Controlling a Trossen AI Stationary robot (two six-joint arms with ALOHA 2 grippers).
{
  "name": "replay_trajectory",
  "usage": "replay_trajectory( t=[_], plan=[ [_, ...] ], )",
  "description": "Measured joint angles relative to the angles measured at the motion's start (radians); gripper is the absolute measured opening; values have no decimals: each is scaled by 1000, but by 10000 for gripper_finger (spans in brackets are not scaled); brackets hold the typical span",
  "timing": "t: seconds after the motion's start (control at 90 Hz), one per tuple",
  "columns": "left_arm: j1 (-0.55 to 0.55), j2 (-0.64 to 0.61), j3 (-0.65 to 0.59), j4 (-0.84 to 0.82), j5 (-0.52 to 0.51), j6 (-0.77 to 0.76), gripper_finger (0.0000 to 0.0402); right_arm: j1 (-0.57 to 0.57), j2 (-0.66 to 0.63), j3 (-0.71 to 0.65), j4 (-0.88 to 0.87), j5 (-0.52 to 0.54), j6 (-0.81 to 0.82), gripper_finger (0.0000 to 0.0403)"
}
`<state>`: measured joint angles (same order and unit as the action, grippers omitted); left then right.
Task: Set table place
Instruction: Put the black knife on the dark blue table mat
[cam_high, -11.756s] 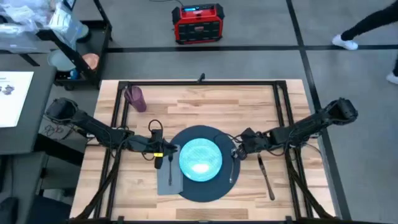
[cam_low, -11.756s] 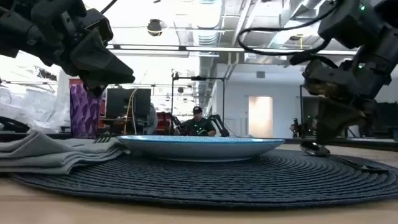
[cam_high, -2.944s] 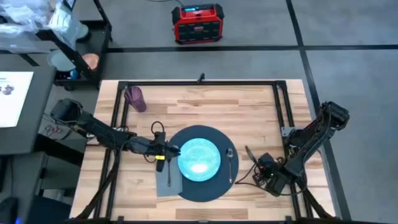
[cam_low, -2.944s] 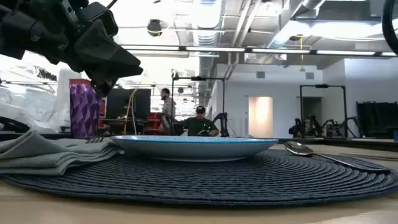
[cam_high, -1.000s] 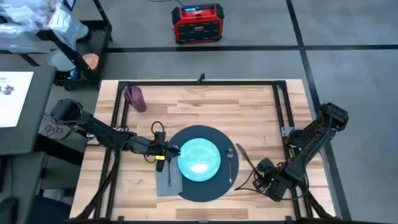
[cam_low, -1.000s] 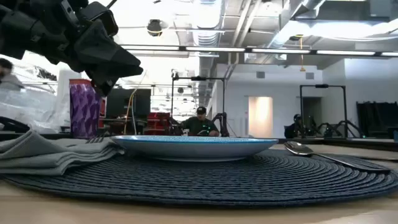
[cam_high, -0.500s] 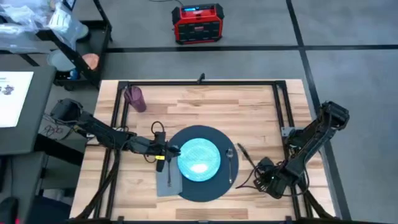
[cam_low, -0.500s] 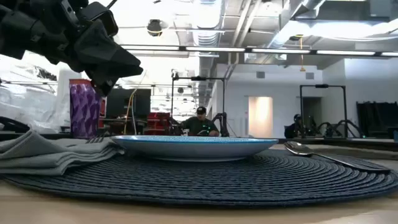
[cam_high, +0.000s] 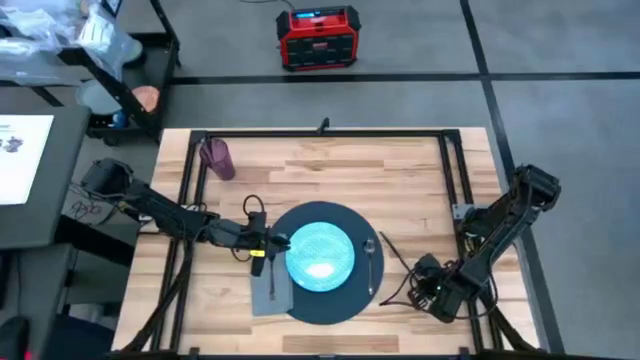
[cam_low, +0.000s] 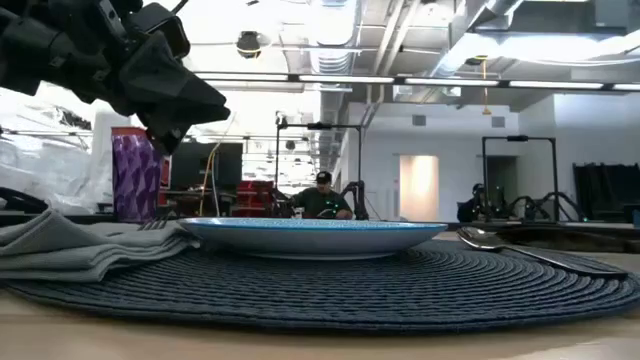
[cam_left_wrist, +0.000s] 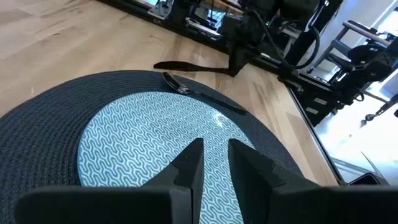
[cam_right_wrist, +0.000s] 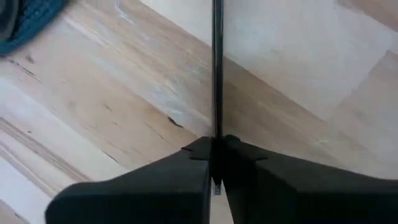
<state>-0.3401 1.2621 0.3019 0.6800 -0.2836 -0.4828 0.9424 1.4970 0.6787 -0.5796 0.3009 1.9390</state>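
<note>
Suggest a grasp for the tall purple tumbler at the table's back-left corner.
Grip the tall purple tumbler around mid-body, side-on, from the table-centre side. It stands upright, with the black rail frame close on its outer side, which looks cramped. The left hand, over the round light blue plate, is nearer; the right hand is shut on a dark knife.

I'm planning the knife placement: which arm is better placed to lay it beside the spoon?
The right. Its claw is shut on the knife, right of the spoon at the mat edge. The left claw sits across the plate, by the napkin.
</note>
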Motion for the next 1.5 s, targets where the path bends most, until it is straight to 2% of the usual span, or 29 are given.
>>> replay_trajectory(
  t=[0.189,0.344,0.578,0.833,0.989,1.156,1.378,1.5],
  plan=[
    [0,0,0,0,0,2,56,-6,1,30,2,172,22,2],
    [0,0,0,0,0,-14,56,-45,0,38,104,208,-6,1],
    [-1,0,0,0,21,-58,56,-134,-1,39,362,308,-162,0],
    [-30,0,0,0,26,-84,56,-176,0,36,454,337,-187,0],
    [-62,0,0,0,25,-105,56,-133,105,32,538,394,-80,0],
    [-104,0,0,1,18,-113,56,-93,249,63,720,521,-28,0],
    [-134,0,0,1,0,-119,56,-127,355,127,734,542,41,0],
    [-152,0,0,0,-2,-119,56,-128,366,130,743,547,91,0]
  ],
)
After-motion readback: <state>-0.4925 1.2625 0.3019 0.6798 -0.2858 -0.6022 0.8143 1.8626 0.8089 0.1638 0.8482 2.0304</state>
